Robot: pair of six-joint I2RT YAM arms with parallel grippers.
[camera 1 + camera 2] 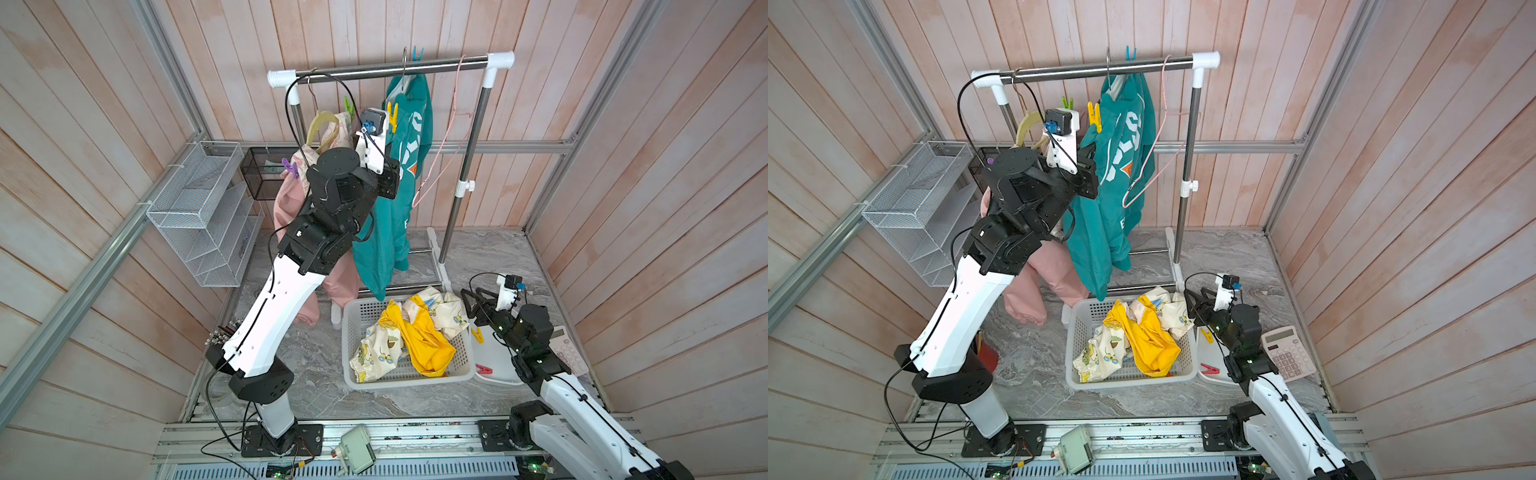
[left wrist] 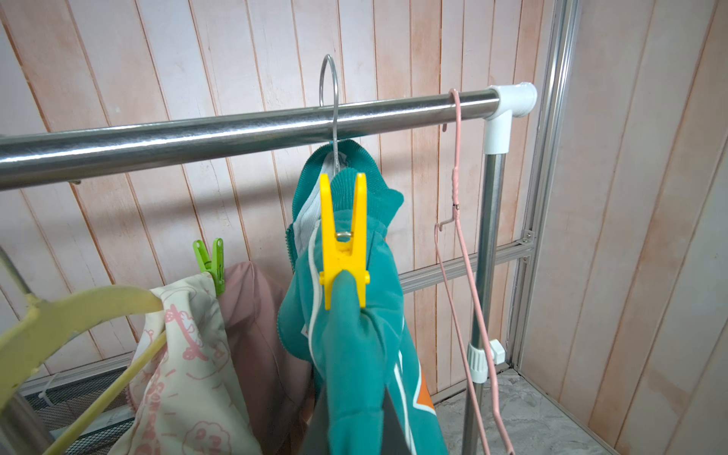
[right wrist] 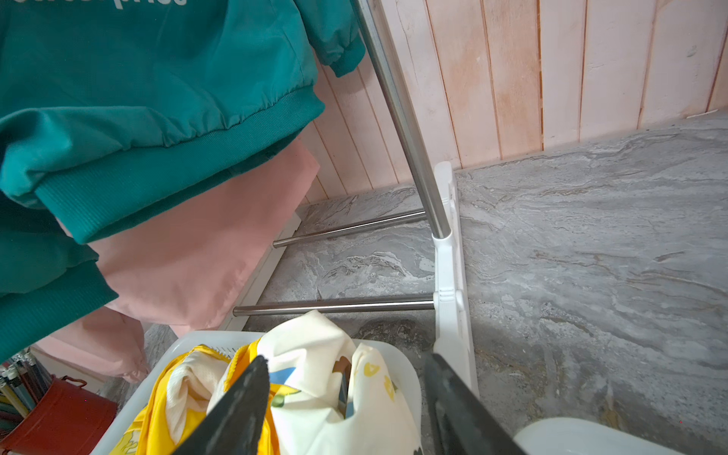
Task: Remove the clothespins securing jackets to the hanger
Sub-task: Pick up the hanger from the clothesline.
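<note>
Clothespins, as I find them. The yellow clothespin (image 2: 342, 240) is clamped upright on the teal jacket (image 2: 354, 354), just below the rail (image 2: 197, 142), where that jacket hangs from a metal hook. The green clothespin (image 2: 210, 262) pins the cream lining of the pink jacket (image 2: 256, 315) beside a pale yellow-green hanger (image 2: 59, 319). The purple clothespin (image 1: 291, 168) is clipped to the same pink jacket, seen in a top view. The blue clothespin (image 1: 417, 53) stands above the rail beside the teal jacket's hook. Two more lie loose in a white tray (image 1: 498, 376): a second yellow clothespin (image 1: 477, 334) and a red clothespin (image 1: 482, 369).

My left tool (image 1: 390, 182) is up against the teal jacket, below the yellow clothespin, and closed. Teal cloth bunches around it in the wrist view, and I cannot tell whether any is pinched.

My right tool (image 3: 346, 360) stands open, holding nothing, low over the white basket (image 1: 409, 381) on the tabletop. The yellow jacket (image 1: 419, 336) lies crumpled in that basket.

A bare pink wire hanger (image 2: 455, 185) hangs on the rail.
</note>
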